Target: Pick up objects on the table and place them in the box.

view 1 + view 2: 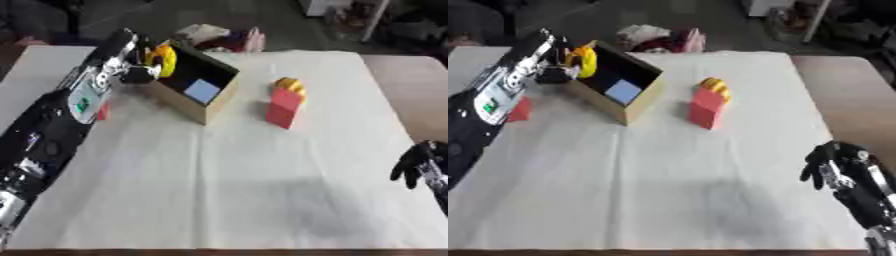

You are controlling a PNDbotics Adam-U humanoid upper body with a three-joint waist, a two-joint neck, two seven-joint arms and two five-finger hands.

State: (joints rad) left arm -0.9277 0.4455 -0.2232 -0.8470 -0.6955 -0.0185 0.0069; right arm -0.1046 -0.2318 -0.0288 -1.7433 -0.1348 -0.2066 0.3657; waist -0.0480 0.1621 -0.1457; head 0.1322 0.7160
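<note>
While my left hand [138, 70] curls around a rounded yellow toy [164, 60] at the near rim of the open cardboard box [203, 107], a pale blue square piece [202, 91] already lies inside. Left on the white tablecloth [227, 180] are a red block, a yellow striped object and a small red block [520, 109]; my right hand [837, 167] idles at the lower right, fingers relaxed and holding nothing.

No readable text or labels.

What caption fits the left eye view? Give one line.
Left robot hand holds a yellow toy at the cardboard box rim; red block and yellow striped object wait on the table.
</note>
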